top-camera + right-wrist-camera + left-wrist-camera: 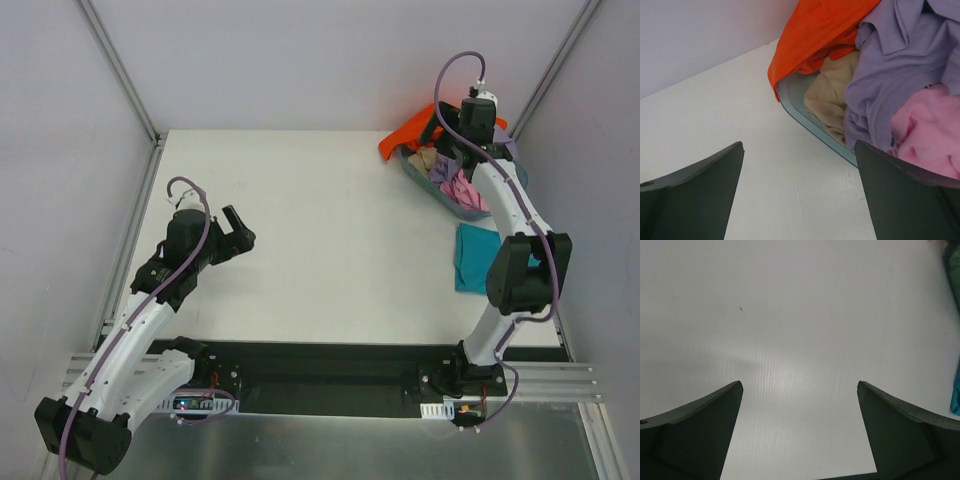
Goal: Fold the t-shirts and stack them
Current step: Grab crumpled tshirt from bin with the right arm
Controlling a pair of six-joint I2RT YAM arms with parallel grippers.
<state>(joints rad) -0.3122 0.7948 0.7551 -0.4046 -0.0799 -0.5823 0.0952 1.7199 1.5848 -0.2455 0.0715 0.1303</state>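
The right gripper [800, 147] hangs with its jaws spread wide and nothing between them, at the left rim of a translucent blue-green tub [815, 131] in the far right corner. The left gripper [240, 228] is just as wide and empty, over bare table on the left side, well apart from any cloth.

One tub holds four t-shirts. The orange t-shirt [820, 30] spills over the far left rim, and the beige t-shirt [827, 97] lies crumpled beneath it. The lavender t-shirt [885, 75] is heaped to the right, with the pink t-shirt [925, 130] nearest. A fifth, the teal t-shirt [474, 258], lies flat as a rectangle on the table just near of the tub, partly behind the right arm.

The white table [330, 220] is matte and faintly ribbed. Pale grey walls [330, 60] close it in on three sides, and two metal posts [120, 70] stand at the far corners.
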